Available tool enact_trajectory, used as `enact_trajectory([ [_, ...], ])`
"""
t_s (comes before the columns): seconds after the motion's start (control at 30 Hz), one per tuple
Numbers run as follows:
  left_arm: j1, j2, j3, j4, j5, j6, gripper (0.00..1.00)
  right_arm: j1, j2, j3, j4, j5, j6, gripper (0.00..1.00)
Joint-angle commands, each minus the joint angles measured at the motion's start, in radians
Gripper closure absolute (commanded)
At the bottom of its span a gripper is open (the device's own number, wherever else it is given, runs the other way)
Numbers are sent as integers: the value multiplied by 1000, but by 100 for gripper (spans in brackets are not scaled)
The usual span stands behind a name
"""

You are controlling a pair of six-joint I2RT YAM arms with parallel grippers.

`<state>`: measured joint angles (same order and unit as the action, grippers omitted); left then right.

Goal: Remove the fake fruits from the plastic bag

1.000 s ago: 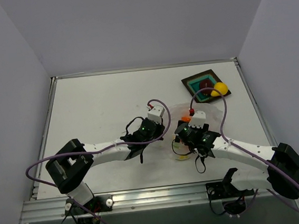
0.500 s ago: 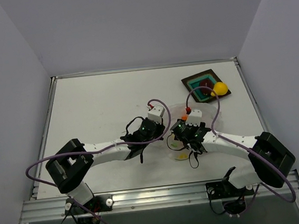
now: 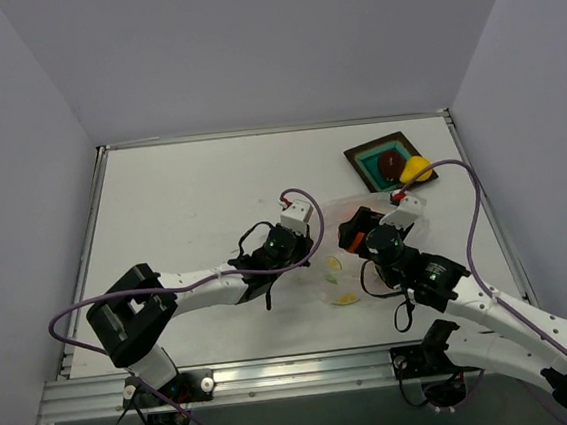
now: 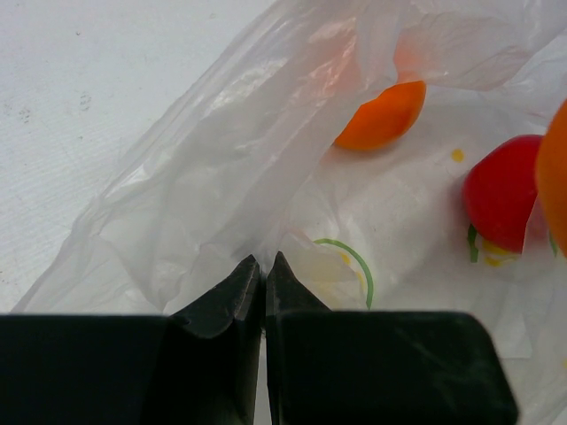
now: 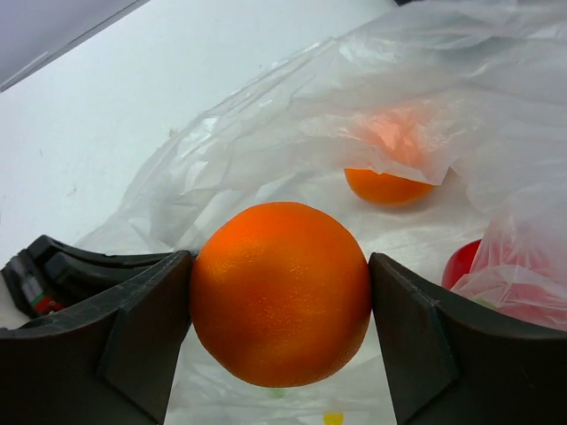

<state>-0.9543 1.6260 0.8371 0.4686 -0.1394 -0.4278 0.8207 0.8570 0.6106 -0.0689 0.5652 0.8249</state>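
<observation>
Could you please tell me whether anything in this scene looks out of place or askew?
Only the yellow pear: it sits at the tray's right rim rather than in its centre. Nothing looks spilled or damaged. The right gripper holds an orange ball, and the left gripper pinches the plastic bag.

The bag is thin clear plastic film, crinkled and shiny along its creases. The orange ball has a finely pebbled skin with a soft sheen. The red fruit is smooth and glossy. The table is white, matt and faintly grainy. The right pincer and the left pincer look like matt black plastic.
</observation>
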Motion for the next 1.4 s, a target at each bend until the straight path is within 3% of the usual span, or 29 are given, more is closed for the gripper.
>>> enact_trajectory([
  [0.0, -4, -21, 16, 18, -9, 4, 98, 6, -26, 61, -15, -28, -50, 58],
  [0.17, -4, -26, 11, 19, -22, 4, 98, -17, 13, 294, -15, 68, -199, 60],
  [0.3, -3, -8, 20, 5, -34, 6, 98, -207, 128, 451, 12, 53, -357, 61],
  [0.33, -1, -6, 23, 2, -38, 7, 98, -333, 189, 472, 23, -35, -368, 61],
  [0.43, 6, 0, 30, -22, -63, 8, 98, -532, 304, 511, 95, -174, -368, 61],
  [0.57, 15, 11, 34, -38, -84, 17, 98, -609, 473, 543, 182, -191, -397, 61],
  [0.93, 28, 24, 30, -28, -94, 40, 98, -687, 848, 606, 285, -288, -394, 60],
  [1.37, 25, 14, 14, 2, -54, 64, 98, -689, 1036, 650, 357, -309, -392, 57],
])
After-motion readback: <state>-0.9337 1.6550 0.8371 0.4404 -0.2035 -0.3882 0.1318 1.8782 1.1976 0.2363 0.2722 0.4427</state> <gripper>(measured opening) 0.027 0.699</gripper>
